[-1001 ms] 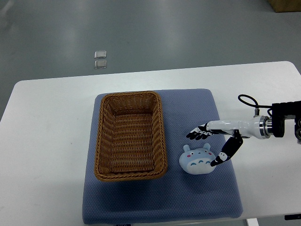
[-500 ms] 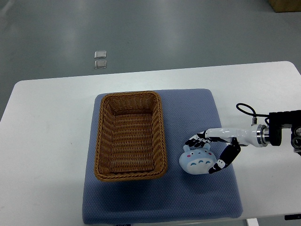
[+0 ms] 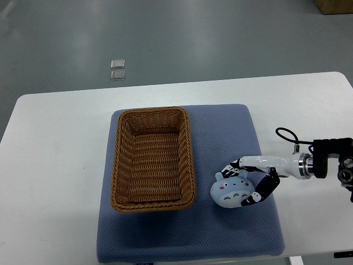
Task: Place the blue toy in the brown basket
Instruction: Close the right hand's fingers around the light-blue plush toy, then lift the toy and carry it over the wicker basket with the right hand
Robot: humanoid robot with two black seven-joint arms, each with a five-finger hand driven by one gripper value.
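White desk (image 3: 60, 143) carries a blue mat (image 3: 231, 138); two small clear squares (image 3: 117, 70) lie on grey floor (image 3: 220, 38) beyond

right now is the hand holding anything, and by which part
The right hand grips the blue toy by its right side: fingers over the top by the ears, thumb at the lower right edge.

The robot hand (image 3: 246, 180) was white across its slim palm, with fingers (image 3: 263, 190) banded in black and white segments and tipped in black. A silver metal ring joined the white wrist to a black, blocky forearm (image 3: 333, 161). A thin black cable (image 3: 287, 135) looped up above the wrist.
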